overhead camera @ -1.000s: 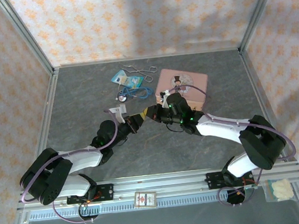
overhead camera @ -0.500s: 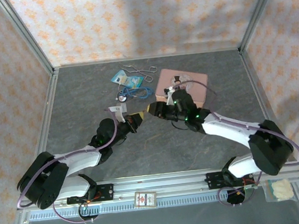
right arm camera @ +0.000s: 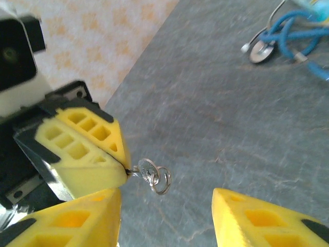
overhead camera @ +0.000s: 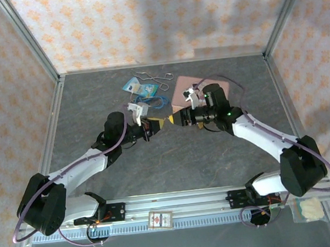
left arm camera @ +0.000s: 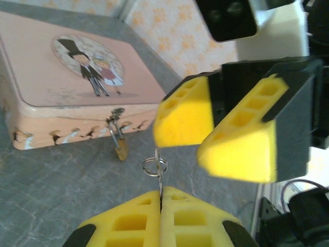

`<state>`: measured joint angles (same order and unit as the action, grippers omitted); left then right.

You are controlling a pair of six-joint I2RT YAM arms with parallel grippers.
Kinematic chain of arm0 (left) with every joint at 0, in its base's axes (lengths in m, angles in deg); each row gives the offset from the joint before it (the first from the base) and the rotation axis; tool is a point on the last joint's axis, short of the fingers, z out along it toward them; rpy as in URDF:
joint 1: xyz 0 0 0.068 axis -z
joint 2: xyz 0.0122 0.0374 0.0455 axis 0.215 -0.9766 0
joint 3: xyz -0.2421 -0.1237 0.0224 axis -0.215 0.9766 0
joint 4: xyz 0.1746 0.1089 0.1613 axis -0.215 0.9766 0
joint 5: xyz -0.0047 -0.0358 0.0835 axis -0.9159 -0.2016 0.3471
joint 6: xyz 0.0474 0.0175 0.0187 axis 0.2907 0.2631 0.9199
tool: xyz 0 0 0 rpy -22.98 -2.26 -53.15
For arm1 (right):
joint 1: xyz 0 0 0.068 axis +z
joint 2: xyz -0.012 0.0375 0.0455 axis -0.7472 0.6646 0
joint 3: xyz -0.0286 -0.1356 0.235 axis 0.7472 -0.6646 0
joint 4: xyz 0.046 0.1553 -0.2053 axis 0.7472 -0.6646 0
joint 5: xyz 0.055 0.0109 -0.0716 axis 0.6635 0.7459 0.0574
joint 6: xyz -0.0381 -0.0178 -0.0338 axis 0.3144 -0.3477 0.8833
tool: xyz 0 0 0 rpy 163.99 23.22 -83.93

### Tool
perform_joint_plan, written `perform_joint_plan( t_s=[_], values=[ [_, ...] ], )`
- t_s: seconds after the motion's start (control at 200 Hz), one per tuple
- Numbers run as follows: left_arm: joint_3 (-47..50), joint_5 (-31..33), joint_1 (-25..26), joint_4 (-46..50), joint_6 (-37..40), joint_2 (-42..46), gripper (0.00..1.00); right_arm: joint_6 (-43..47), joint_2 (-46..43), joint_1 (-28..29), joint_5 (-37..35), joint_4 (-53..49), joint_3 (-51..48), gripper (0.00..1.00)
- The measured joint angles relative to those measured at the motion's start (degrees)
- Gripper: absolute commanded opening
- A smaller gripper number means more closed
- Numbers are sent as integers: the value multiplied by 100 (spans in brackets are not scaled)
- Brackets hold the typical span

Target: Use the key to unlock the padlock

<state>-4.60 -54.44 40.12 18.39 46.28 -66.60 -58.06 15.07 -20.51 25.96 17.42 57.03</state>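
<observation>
The right gripper (right arm camera: 165,199) has opened and drawn back, apparently handing over, so the left gripper (left arm camera: 161,198) alone clamps the key (left arm camera: 160,181) (ring end out) facing the padlock (left arm camera: 121,149).

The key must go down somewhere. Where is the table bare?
Bare: the table just beyond the front rail, and its far left corner. Crowded: near the pink tin, stethoscope, right gripper and the left gripper holding the key.

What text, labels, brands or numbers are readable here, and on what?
None can be read.
tin lid: a drawn couple, no words seen.
card on the front rail: print too small.
blue packet: too small.
</observation>
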Motion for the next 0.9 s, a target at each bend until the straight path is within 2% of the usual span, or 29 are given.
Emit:
perform_joint_plan(
  t_s=[0.29,0.505,0.565,0.626,0.666,0.771,0.816,0.901],
  values=[
    [-52,-525,0,564,247,-90,0,522,470,-15,887,-280,131,33],
    [-138,-649,0,719,284,-122,0,638,549,-35,1106,-323,170,6],
    [-140,-647,-11,761,280,-125,0,660,557,-70,1191,-323,170,5],
    [-140,-649,-11,776,275,-127,0,654,557,-68,1222,-326,170,12],
    [-140,-649,-11,763,256,-127,0,656,557,-68,1231,-321,168,13],
    [-140,-651,-7,750,203,-127,0,586,557,-70,1276,-201,103,7],
    [-140,-649,-9,752,168,-127,0,507,557,-85,1311,-116,55,0],
    [-140,-629,-7,734,76,-133,1,365,557,-107,1368,59,-22,0]
  ],
)
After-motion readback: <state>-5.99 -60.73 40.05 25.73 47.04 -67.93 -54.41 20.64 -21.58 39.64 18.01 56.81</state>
